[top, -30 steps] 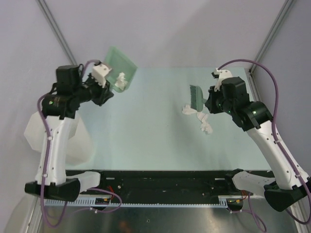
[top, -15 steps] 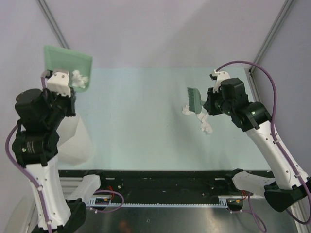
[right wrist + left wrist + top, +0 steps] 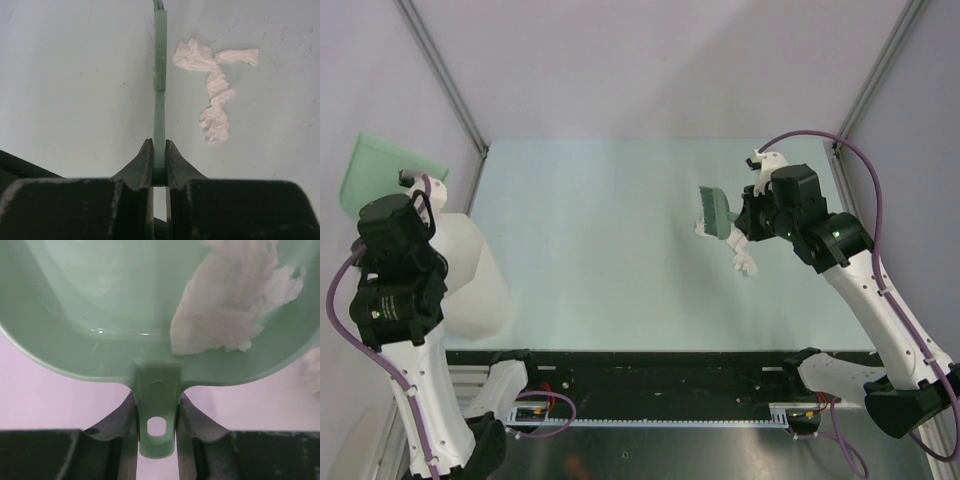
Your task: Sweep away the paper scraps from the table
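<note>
My left gripper [image 3: 156, 415] is shut on the handle of the green dustpan [image 3: 100, 300]. Crumpled white paper scraps [image 3: 235, 305] lie inside the pan. In the top view the dustpan [image 3: 380, 170] is held high, off the table's left edge. My right gripper [image 3: 159, 160] is shut on the thin handle of a green brush [image 3: 159, 90], seen edge-on. More paper scraps [image 3: 215, 95] lie on the pale mint table [image 3: 75, 75] just right of the brush. In the top view the brush [image 3: 715, 210] hangs at centre right, with scraps [image 3: 745, 262] beside and below it.
A large white translucent bin [image 3: 470, 270] stands off the table's left edge, under my left arm. Grey walls and metal posts [image 3: 445, 80] enclose the table [image 3: 600, 240]. A black rail [image 3: 650, 370] runs along the front.
My left arm swung the dustpan with its scraps left, off the table and above the bin. My right gripper and brush barely moved; the table scraps stayed put.
</note>
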`<state>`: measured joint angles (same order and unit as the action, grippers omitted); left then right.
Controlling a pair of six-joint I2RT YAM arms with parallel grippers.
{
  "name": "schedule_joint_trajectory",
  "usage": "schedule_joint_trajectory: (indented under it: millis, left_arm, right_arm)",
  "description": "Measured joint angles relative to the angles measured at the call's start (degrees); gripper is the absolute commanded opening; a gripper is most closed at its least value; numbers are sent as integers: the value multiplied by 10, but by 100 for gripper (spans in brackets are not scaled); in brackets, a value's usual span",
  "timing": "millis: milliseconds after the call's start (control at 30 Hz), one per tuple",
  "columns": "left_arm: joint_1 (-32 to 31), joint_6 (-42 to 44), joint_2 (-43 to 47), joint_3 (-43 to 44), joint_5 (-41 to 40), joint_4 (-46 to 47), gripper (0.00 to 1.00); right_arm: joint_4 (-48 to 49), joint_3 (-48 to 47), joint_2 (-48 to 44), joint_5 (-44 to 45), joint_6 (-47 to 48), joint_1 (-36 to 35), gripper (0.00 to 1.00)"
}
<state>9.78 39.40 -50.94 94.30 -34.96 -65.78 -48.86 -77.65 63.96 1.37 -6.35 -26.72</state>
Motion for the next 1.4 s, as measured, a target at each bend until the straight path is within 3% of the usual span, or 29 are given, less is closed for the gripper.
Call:
schedule_joint_trajectory:
  millis: [200,333,600,967,1200,1400]
  left_arm:
    - [1,220,15,-65,-160,0,0]
    - [1,376,24,-93,-226,-15,0]
    - [1,530,6,-92,-314,-11,0]
    - [-5,560,-20,-99,-355,-12,4]
    - [-50,535,-71,45,-344,-2,0]
    - [-87,475,-101,141,-255,14,0]
  right_arm:
    - [6,7,0,-17,7,1,0]
    - [9,7,0,-22,9,1,0]
    - [12,9,-1,-24,13,1,0]
    - [12,17,-1,-23,21,1,0]
    - [13,18,2,27,24,1,0]
    - [38,18,51,134,76,-32,0]
